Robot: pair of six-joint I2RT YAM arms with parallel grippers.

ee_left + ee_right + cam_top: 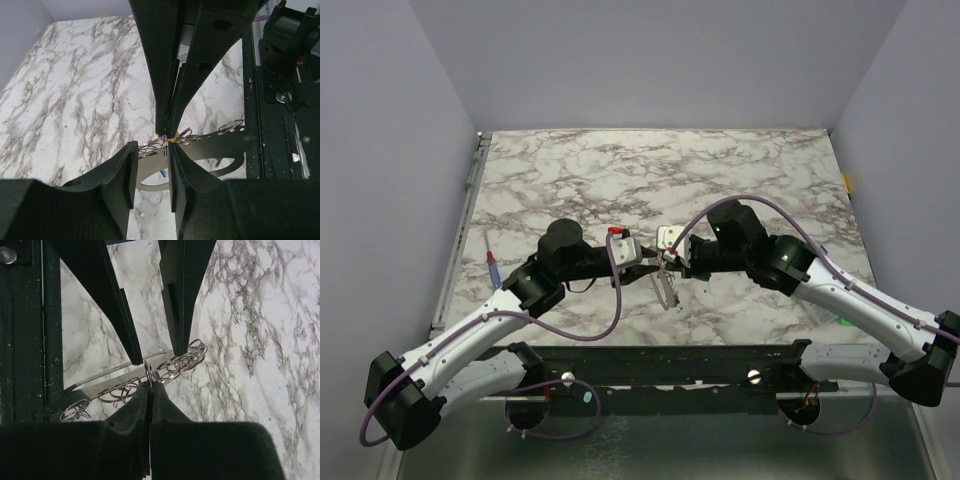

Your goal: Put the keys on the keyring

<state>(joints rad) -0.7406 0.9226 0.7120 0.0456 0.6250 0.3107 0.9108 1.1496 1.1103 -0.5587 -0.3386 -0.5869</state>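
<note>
My right gripper [150, 385] is shut on a thin metal keyring [149, 371] that sticks up edge-on from its tips. A small yellow bit [172, 140], perhaps a key's tag, shows at those tips in the left wrist view. My left gripper [152, 150] is open, with one finger on each side of that ring, tip to tip with the right gripper [166, 131]. Both meet above the table's middle [665, 264]. Under them hangs a flat metal strip [115, 382] carrying several split rings [185, 360]. A tiny blue bit [162, 173] shows beneath the strip.
A thin red-and-blue pen-like stick [492, 262] lies at the table's left edge. A tiny green thing [840, 321] lies beside my right arm, and a small yellow thing [847, 181] sits at the right edge. The black base rail [670, 365] runs along the near edge.
</note>
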